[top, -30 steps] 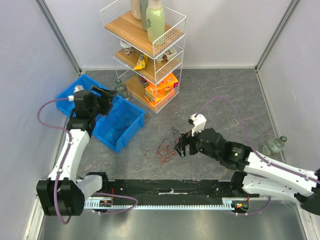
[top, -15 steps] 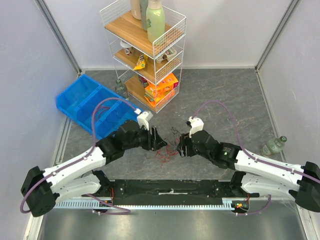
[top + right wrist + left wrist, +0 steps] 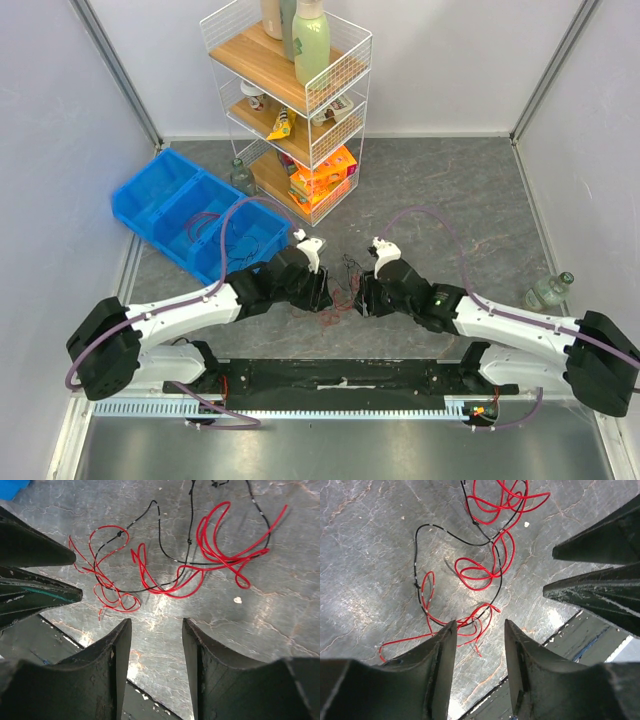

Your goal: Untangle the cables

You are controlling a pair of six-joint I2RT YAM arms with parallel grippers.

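A grey, stone-patterned desk (image 3: 450, 190) is seen inside pale walls, with a wire shelf rack (image 3: 290, 100) at the far edge, blue bins (image 3: 190, 215) toward the left edge and a bottle (image 3: 548, 291) at the right edge. The cables (image 3: 338, 292), a small tangle of thin red and black wire, are laid near the middle of the near edge. The left hand (image 3: 322, 290) and the right hand (image 3: 362, 296) are set low on either side of the tangle, facing each other. This placing is judged to let each take a different strand so the two can be drawn apart.

From the left wrist, the tangle is shown spread flat on the desk ahead of the fingers (image 3: 442, 650), which are held part open. A few red loops are seen lying right at the gap between the tips. Nothing is clamped, and whether the tips touch wire cannot be told. The other hand's dark fingers are seen at the right of this view.

From the right wrist, the fingers (image 3: 117, 650) are likewise held part open and nothing is grasped. Bare desk lies in the gap, with the nearest red loop just beyond.
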